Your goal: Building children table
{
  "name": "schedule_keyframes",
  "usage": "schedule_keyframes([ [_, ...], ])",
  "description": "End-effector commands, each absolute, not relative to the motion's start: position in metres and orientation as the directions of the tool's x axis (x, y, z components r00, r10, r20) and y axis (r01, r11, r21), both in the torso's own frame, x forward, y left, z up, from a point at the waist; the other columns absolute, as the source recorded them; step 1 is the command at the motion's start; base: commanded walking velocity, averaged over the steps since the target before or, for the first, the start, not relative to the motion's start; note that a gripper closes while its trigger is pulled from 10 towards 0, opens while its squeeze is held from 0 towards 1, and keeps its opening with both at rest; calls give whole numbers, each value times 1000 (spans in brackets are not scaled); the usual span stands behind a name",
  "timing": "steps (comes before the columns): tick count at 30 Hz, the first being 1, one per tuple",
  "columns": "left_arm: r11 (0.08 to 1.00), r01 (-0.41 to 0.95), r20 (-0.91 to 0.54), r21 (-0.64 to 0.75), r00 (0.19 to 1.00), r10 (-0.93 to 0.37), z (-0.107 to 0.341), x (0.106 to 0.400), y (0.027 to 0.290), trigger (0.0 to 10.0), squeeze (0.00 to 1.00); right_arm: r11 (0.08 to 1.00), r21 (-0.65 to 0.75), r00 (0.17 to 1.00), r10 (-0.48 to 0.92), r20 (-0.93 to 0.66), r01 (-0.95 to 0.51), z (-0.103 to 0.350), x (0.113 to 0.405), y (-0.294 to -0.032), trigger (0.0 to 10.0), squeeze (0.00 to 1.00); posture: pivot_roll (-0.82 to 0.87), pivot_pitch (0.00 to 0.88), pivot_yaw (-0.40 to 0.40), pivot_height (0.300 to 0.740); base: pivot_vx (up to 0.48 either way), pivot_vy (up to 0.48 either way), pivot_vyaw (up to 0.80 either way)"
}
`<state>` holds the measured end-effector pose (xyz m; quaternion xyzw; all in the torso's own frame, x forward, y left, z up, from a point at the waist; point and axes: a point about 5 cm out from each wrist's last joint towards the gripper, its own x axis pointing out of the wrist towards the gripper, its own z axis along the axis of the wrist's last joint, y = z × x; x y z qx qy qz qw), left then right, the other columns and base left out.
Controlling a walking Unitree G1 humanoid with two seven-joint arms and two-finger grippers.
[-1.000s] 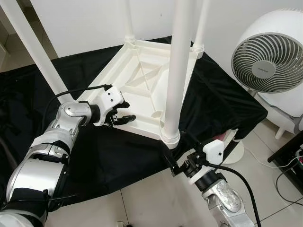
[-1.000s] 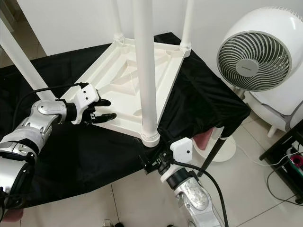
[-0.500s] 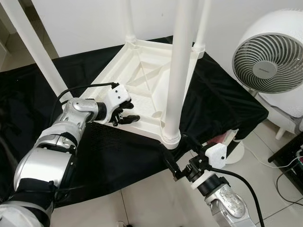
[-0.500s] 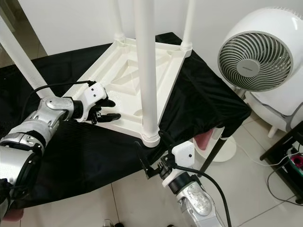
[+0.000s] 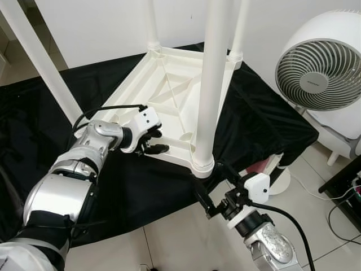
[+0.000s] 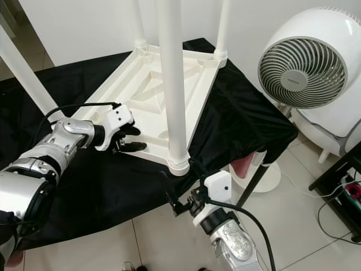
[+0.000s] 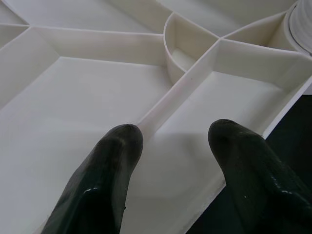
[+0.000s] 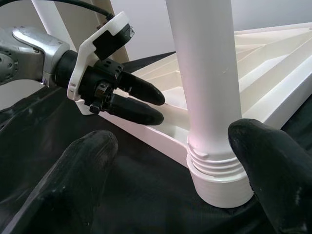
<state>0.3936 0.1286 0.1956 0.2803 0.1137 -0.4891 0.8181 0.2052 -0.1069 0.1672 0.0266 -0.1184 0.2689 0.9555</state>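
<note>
We see a white moulded plastic children's table lying upside down on a black cloth. The underside is smooth and slightly glossy, divided by thin raised ribs into shallow triangular and trapezoid cells; one rib ends in a small round cup. Four round white legs rise from the corners: the near leg, the left leg and two far legs. Each seated leg ends in a ringed collar at its socket.

We count two grippers. Our left gripper rests over the near-left edge of the tabletop, its two black fingers narrowly parted and holding nothing; in the left wrist view one finger lies over a rib and the other over the outer rim. Our right gripper sits low in front of the near corner, its fingers spread wide to either side of the near leg's collar, not touching it.

The cloth is thin, creased and faintly shiny, draped over a low surface and hanging off its edges. The floor is pale square tile. One white round fan with a curved spiral grille stands on the right, against a white wall.
</note>
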Motion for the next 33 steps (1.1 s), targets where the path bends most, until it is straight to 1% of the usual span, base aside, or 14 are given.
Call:
schedule_keyframes([
  [1,717,441,-214,540,896,-390,206,414,149,10000,0,850,-7,824,513,241,-527,168,204,-104,10000,0,-112,150,116,740,0,0,0],
  [4,716,504,-216,483,861,-461,213,412,156,10000,0,853,-8,829,509,233,-522,167,202,-106,10000,0,-112,152,123,740,0,0,0],
  [7,707,531,-218,468,844,-489,214,411,159,10000,0,854,-7,831,507,230,-520,166,202,-107,10000,0,-105,151,120,740,0,0,0],
  [11,661,616,-237,429,782,-576,213,405,165,10000,0,855,6,834,505,223,-519,164,202,-107,10000,0,-92,148,112,740,0,0,0],
  [13,604,681,-256,415,724,-640,211,400,168,10000,0,851,3,832,513,210,-526,161,203,-109,10000,0,-78,142,102,740,0,0,0],
  [14,604,681,-256,415,724,-640,211,400,168,10000,0,851,3,832,513,210,-526,161,203,-109,10000,0,-78,142,102,740,0,0,0],
  [16,553,716,-274,425,684,-675,209,396,171,10000,0,850,-3,833,516,199,-527,157,204,-110,10000,0,-67,136,94,740,0,0,0],
  [21,519,736,-299,436,662,-688,204,392,177,10000,0,851,-15,835,518,186,-525,153,207,-111,10000,0,-53,124,78,740,0,0,0],
  [23,479,766,-326,429,626,-708,198,388,178,10000,0,843,-24,827,534,175,-538,150,208,-110,10000,0,-48,116,71,740,0,0,0],
  [27,461,784,-342,416,604,-719,196,386,180,10000,0,837,-24,822,543,172,-547,149,209,-109,10000,0,-44,112,67,740,0,0,0],
  [29,406,820,-367,404,552,-749,193,381,183,10000,0,826,-32,812,559,167,-563,148,210,-109,10000,0,-40,96,54,740,0,0,0],
  [30,406,820,-367,404,552,-749,193,381,183,10000,0,826,-32,812,559,167,-563,148,210,-109,10000,0,-40,96,54,740,0,0,0],
  [31,328,869,-413,371,470,-780,186,374,187,10000,0,820,-42,806,570,161,-571,147,211,-110,10000,0,-40,92,54,740,0,0,0],
  [33,328,869,-413,371,470,-780,186,374,187,10000,0,820,-42,806,570,161,-571,147,211,-110,10000,0,-40,92,54,740,0,0,0],
])
